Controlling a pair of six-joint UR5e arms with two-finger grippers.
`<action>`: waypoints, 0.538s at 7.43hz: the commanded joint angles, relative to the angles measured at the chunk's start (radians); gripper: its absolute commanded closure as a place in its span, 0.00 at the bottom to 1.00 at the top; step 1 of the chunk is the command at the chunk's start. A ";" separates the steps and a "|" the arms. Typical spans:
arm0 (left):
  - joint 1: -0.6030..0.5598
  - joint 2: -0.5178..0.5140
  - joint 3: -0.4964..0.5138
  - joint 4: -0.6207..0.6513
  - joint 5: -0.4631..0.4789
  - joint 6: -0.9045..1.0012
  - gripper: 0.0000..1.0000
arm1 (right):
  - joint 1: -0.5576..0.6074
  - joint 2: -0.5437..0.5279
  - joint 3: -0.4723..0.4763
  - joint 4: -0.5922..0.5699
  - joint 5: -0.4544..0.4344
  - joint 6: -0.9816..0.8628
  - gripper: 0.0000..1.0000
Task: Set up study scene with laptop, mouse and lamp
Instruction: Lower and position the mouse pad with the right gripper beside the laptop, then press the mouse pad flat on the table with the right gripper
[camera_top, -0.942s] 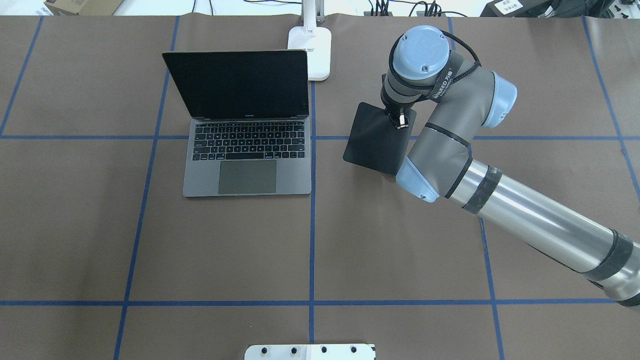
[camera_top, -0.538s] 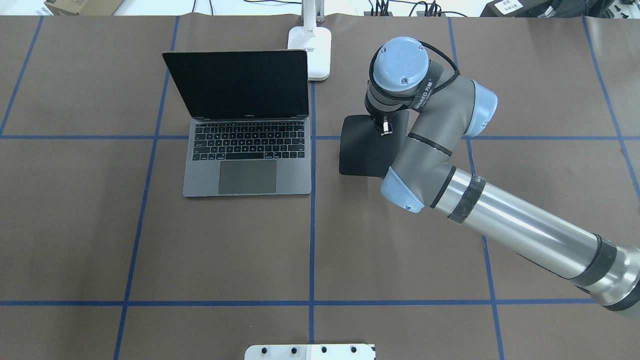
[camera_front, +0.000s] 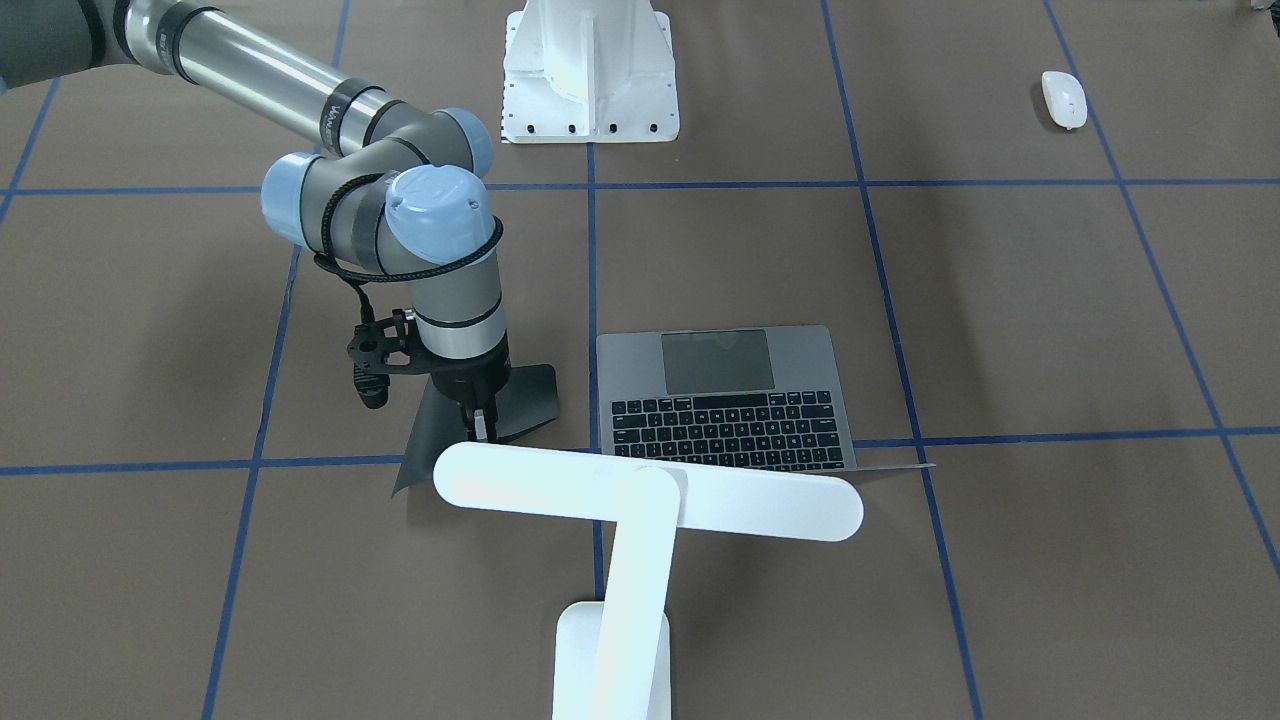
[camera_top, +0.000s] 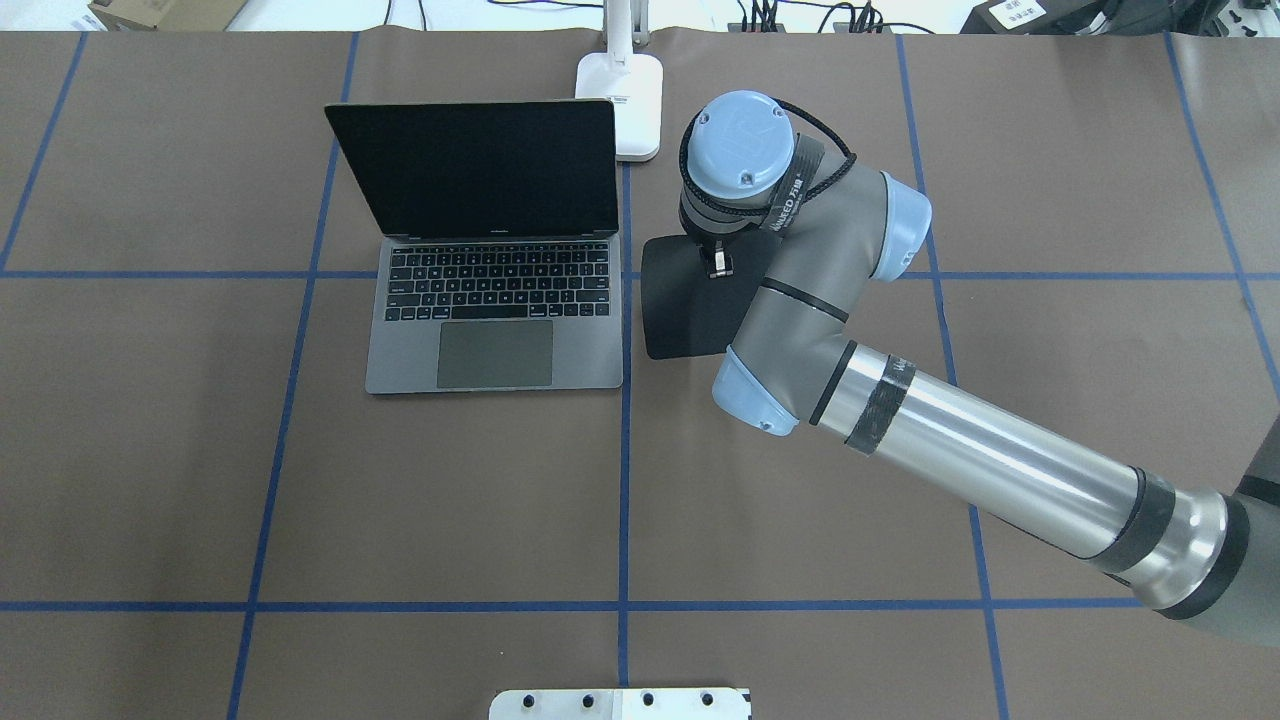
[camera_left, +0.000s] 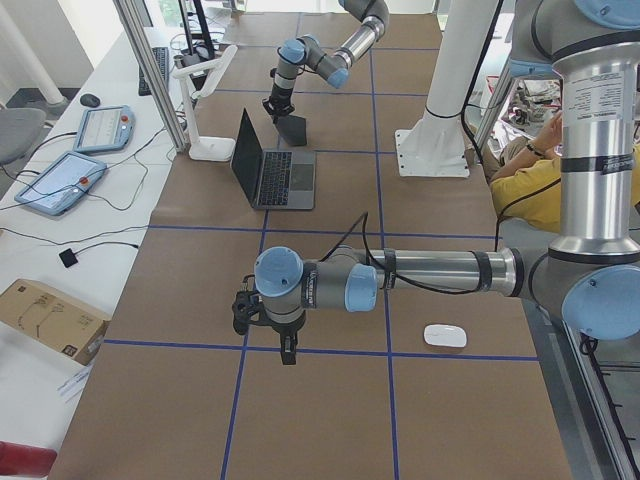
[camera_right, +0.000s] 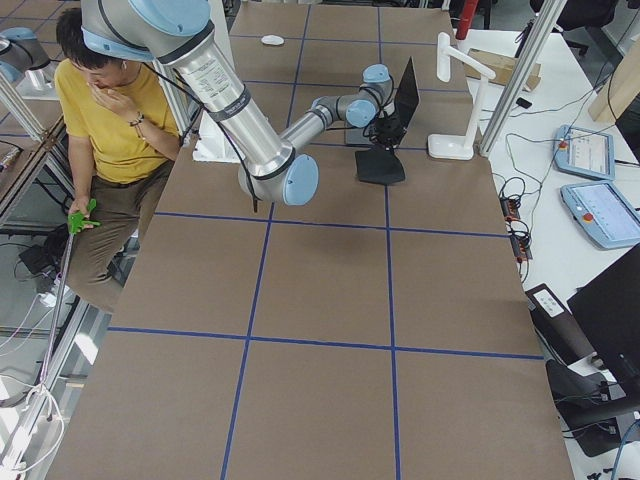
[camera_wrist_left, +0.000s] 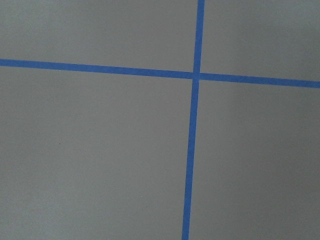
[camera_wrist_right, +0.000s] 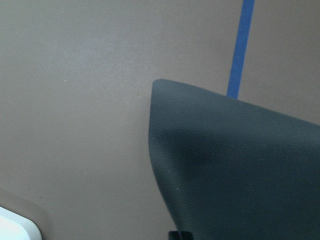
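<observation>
Across the table's (camera_top: 450, 500) far middle the laptop (camera_top: 495, 340) stands open, lamp (camera_top: 622, 100) just beyond it. Beside it the mat (camera_top: 685, 310) hangs tilted, the right gripper (camera_top: 718, 265) pinched on its edge. I judge the step to be placing the mat, which needs lowering flat and then releasing. The mouse (camera_front: 1064, 99) lies well apart on the robot's left. How wide the left gripper (camera_left: 287, 350) stands I cannot tell.

Grey laptop (camera_top: 490, 300), white lamp (camera_front: 640, 500), blk mat (camera_top: 690, 310), blue-gridded brown table (camera_top: 450, 500).
</observation>
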 joint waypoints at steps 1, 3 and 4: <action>-0.001 0.000 0.001 0.000 0.000 0.000 0.00 | -0.002 0.007 -0.019 0.027 -0.005 0.021 1.00; 0.000 0.000 0.003 0.000 0.000 0.000 0.00 | 0.000 0.002 -0.023 0.027 -0.005 0.021 1.00; 0.000 -0.002 0.009 0.000 0.000 0.000 0.00 | 0.000 0.001 -0.023 0.027 -0.005 0.018 0.55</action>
